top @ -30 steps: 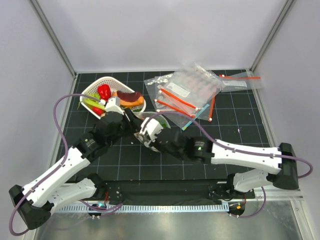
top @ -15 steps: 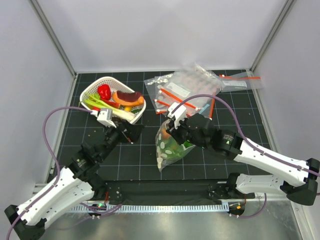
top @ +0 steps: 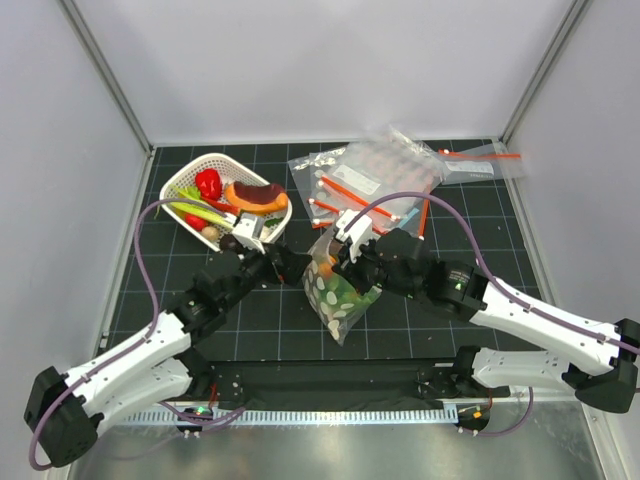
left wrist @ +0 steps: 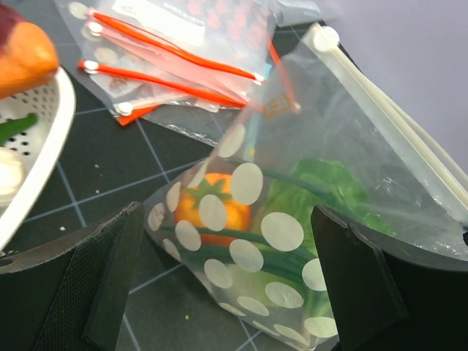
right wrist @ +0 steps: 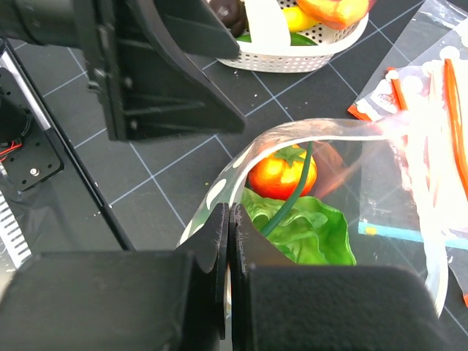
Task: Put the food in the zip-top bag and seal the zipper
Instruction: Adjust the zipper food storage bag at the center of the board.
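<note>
The polka-dot zip-top bag (top: 336, 292) stands mid-table, held up by its mouth. Inside it lie the green lettuce (right wrist: 311, 232) and the small orange-red piece (right wrist: 281, 172); both also show through the bag in the left wrist view, lettuce (left wrist: 325, 186) and orange piece (left wrist: 216, 216). My right gripper (right wrist: 229, 213) is shut on the bag's mouth edge, and shows in the top view (top: 343, 262). The pale zipper (left wrist: 380, 95) runs along the mouth, which gapes open. My left gripper (left wrist: 227, 223) is open, both fingers just left of the bag (top: 292, 266).
A white basket (top: 180, 183) with a red pepper, green onions and other toy food stands at the back left. A pile of clear bags with pale dots and red-orange strips (top: 375, 185) lies behind the bag. One more bag (top: 480, 165) lies at the back right.
My left gripper drew back from the bag, then came forward again to its left side. My right gripper lifted the bag by its mouth and carried it slightly right.
</note>
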### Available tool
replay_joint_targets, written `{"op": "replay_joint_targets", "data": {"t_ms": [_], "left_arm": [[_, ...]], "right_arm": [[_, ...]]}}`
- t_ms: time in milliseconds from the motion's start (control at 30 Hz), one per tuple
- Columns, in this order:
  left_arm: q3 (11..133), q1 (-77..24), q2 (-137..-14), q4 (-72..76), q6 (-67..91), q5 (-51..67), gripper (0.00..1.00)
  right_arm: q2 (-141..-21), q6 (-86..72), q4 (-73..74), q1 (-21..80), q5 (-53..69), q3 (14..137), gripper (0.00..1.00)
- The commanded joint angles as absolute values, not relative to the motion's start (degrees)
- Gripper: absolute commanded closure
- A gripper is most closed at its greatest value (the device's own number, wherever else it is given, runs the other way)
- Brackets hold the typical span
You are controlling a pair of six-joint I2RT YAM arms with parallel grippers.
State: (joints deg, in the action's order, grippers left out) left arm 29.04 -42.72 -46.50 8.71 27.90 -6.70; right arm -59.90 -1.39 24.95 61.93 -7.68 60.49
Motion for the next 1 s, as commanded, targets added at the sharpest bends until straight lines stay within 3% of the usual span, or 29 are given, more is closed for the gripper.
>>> {"op": "replay_joint_targets", "data": {"t_ms": [0, 167, 300, 567, 833, 867, 967], "left_arm": [[31.2, -42.5, -48.4, 15.9, 26.5, -1.2, 0.00], [29.6, -42.5, -51.2, 19.9, 28.8, -2.5, 0.00], [27.8, -42.5, -47.4, 21.6, 30.1, 2.4, 0.00], [27.6, -42.5, -37.5, 17.3, 30.8, -2.3, 0.00], [35.9, -42.5, -46.1, 9.8, 35.7, 4.7, 0.00], [36.0, -42.5, -46.6, 10.1, 36.0, 5.4, 0.02], [36.5, -42.5, -47.9, 10.4, 36.0, 8.0, 0.21]], "right_arm": [[-58.6, -0.9, 24.1, 62.1, -6.2, 61.1, 0.99], [-59.3, -0.9, 23.9, 62.1, -6.9, 61.2, 0.99], [-60.8, -1.1, 24.2, 62.1, -6.8, 61.6, 0.99], [-62.4, -0.3, 24.6, 62.1, 2.4, 62.3, 0.99], [-65.7, 1.4, 25.8, 62.2, 10.1, 63.8, 0.98], [-65.7, 1.7, 25.8, 62.3, 11.2, 63.8, 0.98], [-65.8, 2.1, 25.9, 62.9, 12.0, 63.9, 0.96]]}}
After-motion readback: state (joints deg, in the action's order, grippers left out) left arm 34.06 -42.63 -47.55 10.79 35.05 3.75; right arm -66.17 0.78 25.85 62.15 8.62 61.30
